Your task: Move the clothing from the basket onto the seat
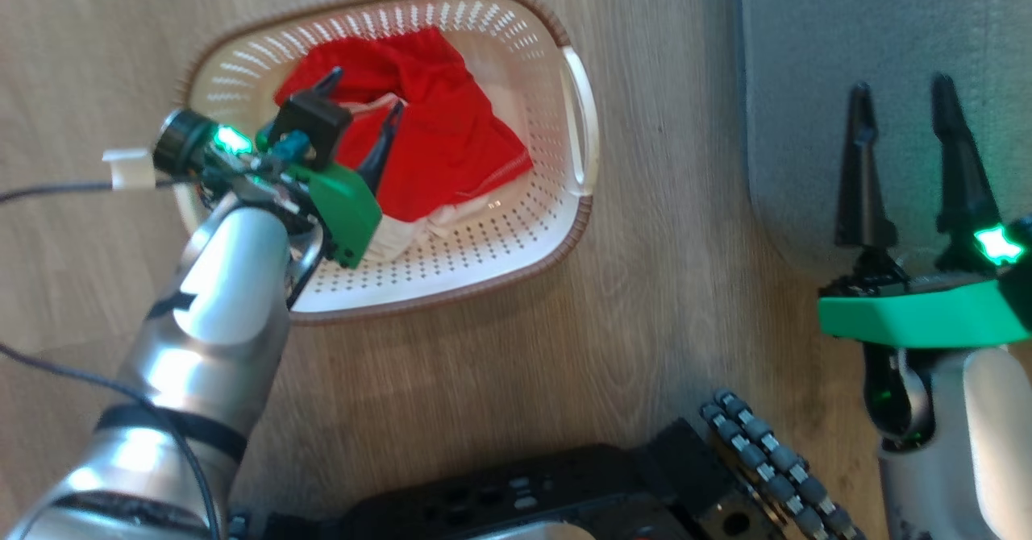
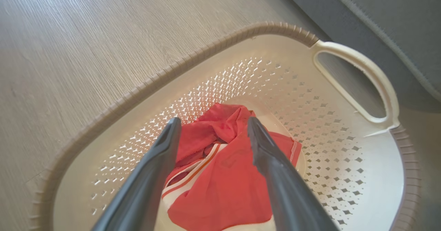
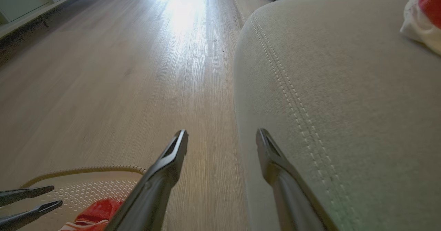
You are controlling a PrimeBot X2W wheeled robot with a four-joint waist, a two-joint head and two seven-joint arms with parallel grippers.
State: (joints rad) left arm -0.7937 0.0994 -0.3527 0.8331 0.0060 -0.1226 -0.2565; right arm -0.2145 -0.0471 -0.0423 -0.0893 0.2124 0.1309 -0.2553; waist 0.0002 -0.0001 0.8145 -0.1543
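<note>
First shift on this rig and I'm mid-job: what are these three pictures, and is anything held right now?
It is a wheeled robot with two arms. The head view looks down at the floor; each wrist view looks along one arm's two dark fingers. The left tool reaches open into the cream basket over the red clothing, gripping nothing. The right tool is open and empty at the edge of the grey seat, where another red and white piece lies.
</note>
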